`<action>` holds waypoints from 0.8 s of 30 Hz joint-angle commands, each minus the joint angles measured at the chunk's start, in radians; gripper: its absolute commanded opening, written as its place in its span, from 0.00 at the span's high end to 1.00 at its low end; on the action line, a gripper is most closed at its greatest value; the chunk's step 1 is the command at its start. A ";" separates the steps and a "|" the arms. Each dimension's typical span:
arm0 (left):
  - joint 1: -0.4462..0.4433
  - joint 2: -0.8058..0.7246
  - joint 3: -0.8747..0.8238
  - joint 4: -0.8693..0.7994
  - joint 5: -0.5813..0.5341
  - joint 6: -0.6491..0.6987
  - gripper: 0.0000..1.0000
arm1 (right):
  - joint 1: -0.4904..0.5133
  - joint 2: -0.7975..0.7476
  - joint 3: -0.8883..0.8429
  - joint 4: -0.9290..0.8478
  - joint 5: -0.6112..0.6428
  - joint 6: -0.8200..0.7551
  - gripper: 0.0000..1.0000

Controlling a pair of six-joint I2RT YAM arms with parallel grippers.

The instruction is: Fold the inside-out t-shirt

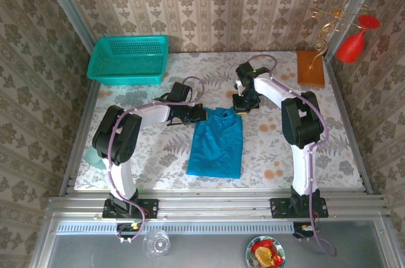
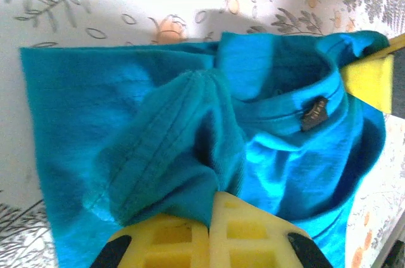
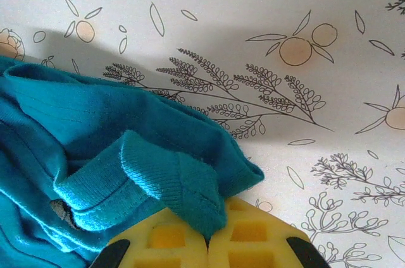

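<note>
Closest to the arm bases, past the table's near edge, stand a clear glass (image 1: 157,243) at 7 o'clock and a small dish (image 1: 249,250) with red and yellow bits in it at 5 o'clock.

Next comes the table (image 1: 285,148) with its flowery cloth. The blue t-shirt (image 1: 216,145) lies in the middle of it. Its lower part is flat and smooth. Its top part, at 12 o'clock, is bunched up.

The left gripper (image 1: 201,115) is at the shirt's 11 o'clock corner. In the left wrist view its yellow fingers (image 2: 183,236) are pressed together at 6 o'clock, and a thick fold of the shirt (image 2: 190,148) is pinched between them. The fold has a stitched edge. A small dark tag (image 2: 314,111) sits on the neck band at 3 o'clock.

The right gripper (image 1: 242,109) is at the shirt's 1 o'clock corner. In the right wrist view its yellow fingers (image 3: 164,239) are also pressed together at 6 o'clock. They pinch a folded edge of the shirt (image 3: 126,154), which spreads out toward 9 o'clock. Bare table cloth with leaves and oranges lies from 12 to 3 o'clock.

Farthest away, by the wall, a light green mesh basket (image 1: 130,59) sits at 10 o'clock. A flat orange block (image 1: 310,67) lies at 2 o'clock. A red glass (image 1: 354,43) leans in the corner at 2 o'clock, beside some curly gold wire (image 1: 329,18).
</note>
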 commanded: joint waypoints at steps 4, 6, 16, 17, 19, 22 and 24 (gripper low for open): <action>0.007 0.024 0.035 -0.018 -0.031 0.021 0.95 | 0.008 -0.015 -0.015 -0.046 0.008 0.008 1.00; 0.008 0.041 0.061 -0.069 -0.082 0.051 0.87 | 0.008 -0.017 -0.020 -0.045 0.008 0.010 1.00; 0.009 0.059 0.169 -0.218 -0.259 0.181 0.69 | 0.019 -0.023 -0.022 -0.044 0.007 0.018 1.00; 0.009 0.066 0.180 -0.228 -0.269 0.189 0.68 | 0.020 -0.022 -0.021 -0.043 0.007 0.017 1.00; 0.009 0.082 0.197 -0.245 -0.285 0.196 0.68 | 0.022 -0.019 -0.020 -0.043 0.006 0.019 1.00; 0.008 0.117 0.227 -0.270 -0.292 0.206 0.67 | 0.026 -0.019 -0.017 -0.046 0.008 0.020 1.00; 0.004 0.141 0.245 -0.288 -0.306 0.213 0.66 | 0.027 -0.020 -0.014 -0.047 0.008 0.020 1.00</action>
